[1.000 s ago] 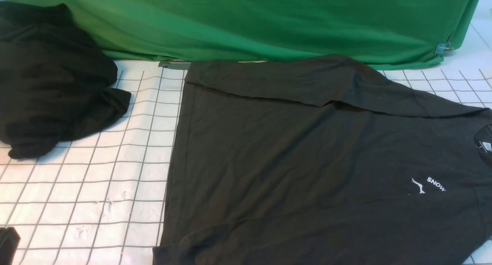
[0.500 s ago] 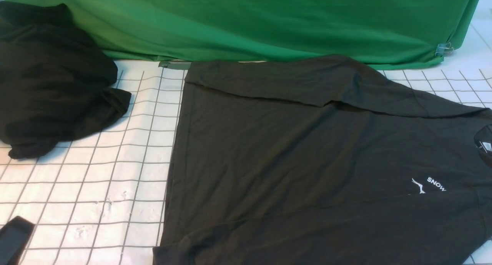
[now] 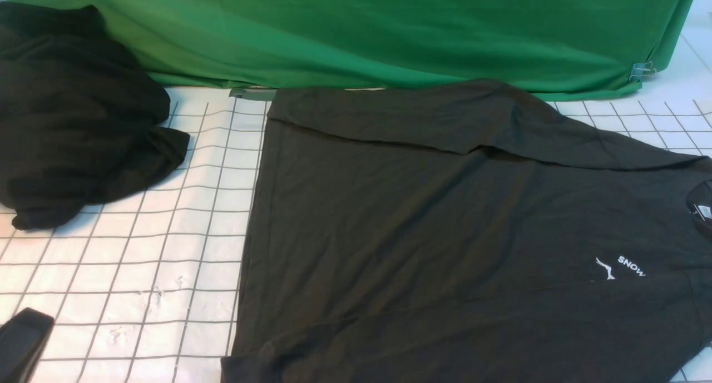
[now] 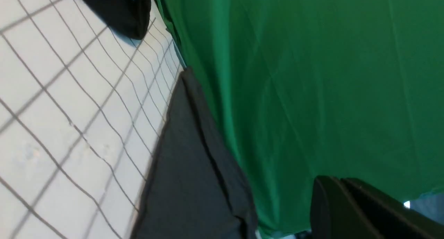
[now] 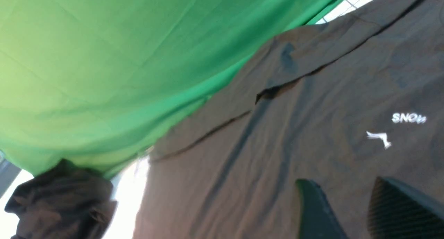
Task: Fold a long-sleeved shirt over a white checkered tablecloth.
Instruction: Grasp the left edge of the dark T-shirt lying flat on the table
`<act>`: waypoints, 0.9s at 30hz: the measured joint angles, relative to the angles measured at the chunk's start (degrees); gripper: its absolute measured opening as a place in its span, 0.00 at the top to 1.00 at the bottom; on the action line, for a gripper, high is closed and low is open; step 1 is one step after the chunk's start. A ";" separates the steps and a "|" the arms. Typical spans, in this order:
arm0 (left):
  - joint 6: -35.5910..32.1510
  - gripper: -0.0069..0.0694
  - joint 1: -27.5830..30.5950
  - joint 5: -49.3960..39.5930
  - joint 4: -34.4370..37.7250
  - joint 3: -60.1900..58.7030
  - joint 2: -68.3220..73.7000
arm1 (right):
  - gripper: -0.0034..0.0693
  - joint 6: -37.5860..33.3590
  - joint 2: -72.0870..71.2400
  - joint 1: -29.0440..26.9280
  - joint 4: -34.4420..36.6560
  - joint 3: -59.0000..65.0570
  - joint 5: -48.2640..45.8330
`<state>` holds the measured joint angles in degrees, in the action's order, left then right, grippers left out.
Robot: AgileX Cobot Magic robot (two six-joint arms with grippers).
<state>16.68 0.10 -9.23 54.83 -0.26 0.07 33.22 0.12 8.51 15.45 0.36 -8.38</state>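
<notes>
The long-sleeved shirt (image 3: 445, 233) lies flat on the white checkered tablecloth (image 3: 139, 249), its collar at the right edge. The far sleeve is folded across the body and the near sleeve lies along the front. Its white SNOW logo (image 3: 631, 266) and neck label (image 3: 703, 210) show. My left gripper (image 3: 22, 338) pokes in at the front left corner over bare cloth, well left of the shirt; the left wrist view shows it (image 4: 338, 180) shut and empty. My right gripper (image 5: 341, 181) is open and empty over the shirt (image 5: 312, 93) near the logo, and is out of the front view.
A blacker shapeless heap of fabric (image 3: 72, 122) sits at the far left on the tablecloth. The green backdrop (image 3: 389, 33) hangs along the back edge, held by a clip (image 3: 642, 69) at the right. Open checkered cloth lies between the heap and the shirt.
My left gripper has come further into the front left corner, moving up and a little right. The shirt and the heap have not moved.
</notes>
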 joint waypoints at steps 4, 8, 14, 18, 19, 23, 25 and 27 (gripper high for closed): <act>-4.20 0.88 -0.01 -7.44 1.00 8.17 -0.09 | 0.63 -3.81 0.00 0.00 -0.11 -1.72 4.17; -4.74 0.88 -0.01 -13.20 -8.88 21.45 4.98 | 0.81 -15.39 2.12 0.00 -0.46 -10.22 5.32; -5.10 0.88 -0.01 -41.01 -27.64 39.90 29.31 | 0.94 -32.27 17.08 0.00 -1.00 -28.16 -8.24; -10.43 0.88 -0.01 -55.27 -32.79 45.22 48.46 | 0.94 -36.95 31.60 0.06 -4.54 -38.05 -28.62; -11.78 0.88 -0.01 -55.82 -32.65 45.67 51.84 | 0.94 -37.60 33.65 0.06 -5.23 -38.59 -31.33; -16.68 0.88 -0.48 -55.27 -28.71 46.16 63.53 | 0.94 -39.01 43.57 0.06 -9.65 -39.92 -42.08; -17.30 0.88 -3.46 -52.94 -27.33 46.16 68.51 | 0.94 -38.94 47.90 0.12 -10.79 -39.38 -44.52; -15.44 0.88 -7.17 -50.02 -27.97 46.20 71.33 | 0.93 -38.94 49.78 0.37 -10.99 -39.05 -44.84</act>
<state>1.24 -7.07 -59.25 26.86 45.94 71.40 -5.73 49.90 8.88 4.45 -38.69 -53.22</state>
